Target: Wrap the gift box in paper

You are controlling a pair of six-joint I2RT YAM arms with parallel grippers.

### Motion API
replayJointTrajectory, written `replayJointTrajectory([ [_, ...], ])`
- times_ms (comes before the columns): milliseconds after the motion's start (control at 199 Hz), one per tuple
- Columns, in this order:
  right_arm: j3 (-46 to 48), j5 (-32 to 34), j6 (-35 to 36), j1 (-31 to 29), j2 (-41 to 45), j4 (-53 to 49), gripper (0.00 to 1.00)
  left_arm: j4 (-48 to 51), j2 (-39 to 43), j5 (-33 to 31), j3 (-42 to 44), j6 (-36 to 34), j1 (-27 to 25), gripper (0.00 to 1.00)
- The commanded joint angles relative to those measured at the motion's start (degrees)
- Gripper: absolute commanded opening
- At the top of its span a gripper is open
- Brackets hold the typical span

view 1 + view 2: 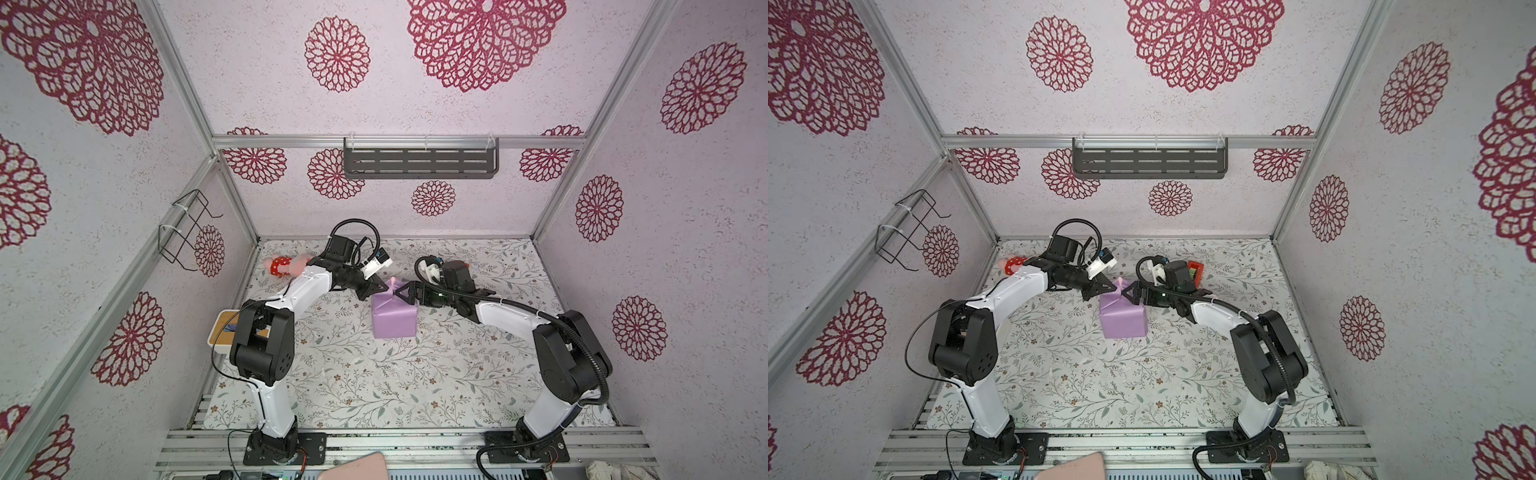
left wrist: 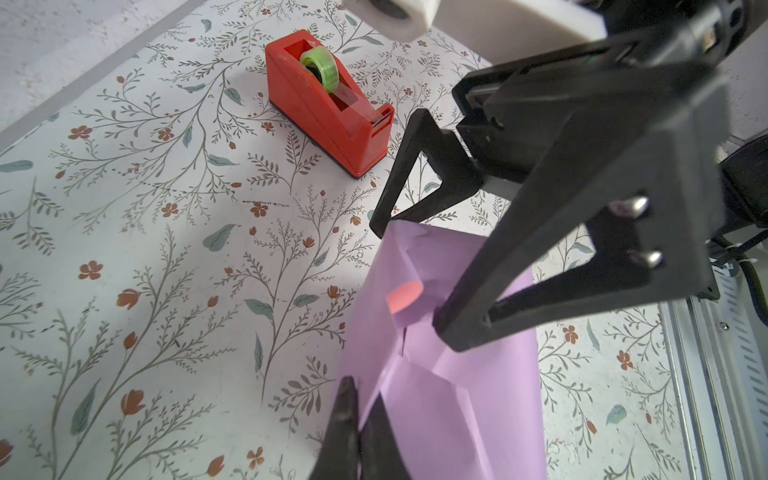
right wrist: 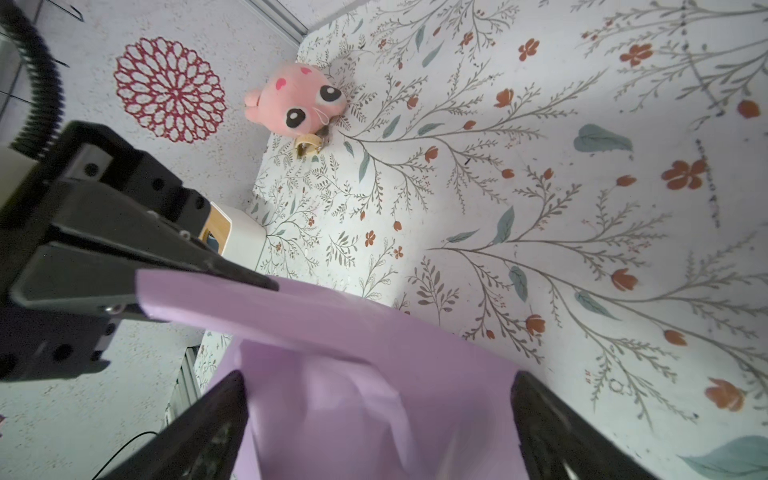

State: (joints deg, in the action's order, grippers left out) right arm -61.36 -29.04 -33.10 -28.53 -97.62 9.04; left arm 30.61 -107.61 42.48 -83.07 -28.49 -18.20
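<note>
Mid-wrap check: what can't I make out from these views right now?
Gift box: hidden in every view, fully covered by the paper.
Tape dispenser: in a top view, only a red corner shows behind the right arm.
Tissue box: in a top view, mostly hidden by the left arm.
Plush toy: in both top views, partly behind the left arm.

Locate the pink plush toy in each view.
Both top views: plush toy, back left, partly behind the left arm.
Left wrist: not in view.
Right wrist: plush toy face-on, beyond the lilac paper.
Shared landmark: that lilac paper, in all four.
</note>
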Motion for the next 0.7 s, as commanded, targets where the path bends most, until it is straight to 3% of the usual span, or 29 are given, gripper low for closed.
replayJointTrajectory([
  [0,0.26,-3.2,-1.48,1.27,3.55,2.58,0.99,-1.61,1.97,0.24,0.62,-1.3,0.36,0.0],
  [251,3.22,-5.35,-2.58,2.83,4.33,5.62,0.99,-2.64,2.24,0.06,1.24,-0.95,0.36,0.0],
  [463,3.41,0.03,0.79,2.33,2.28,1.51,0.99,-4.08,3.02,0.11,2.13,-0.17,0.27,0.0],
  [699,6.36,1.34,-0.2,1.22,1.48,3.28,0.97,-7.59,6.36,-1.57,5.93,-0.32,-0.51,0.0],
])
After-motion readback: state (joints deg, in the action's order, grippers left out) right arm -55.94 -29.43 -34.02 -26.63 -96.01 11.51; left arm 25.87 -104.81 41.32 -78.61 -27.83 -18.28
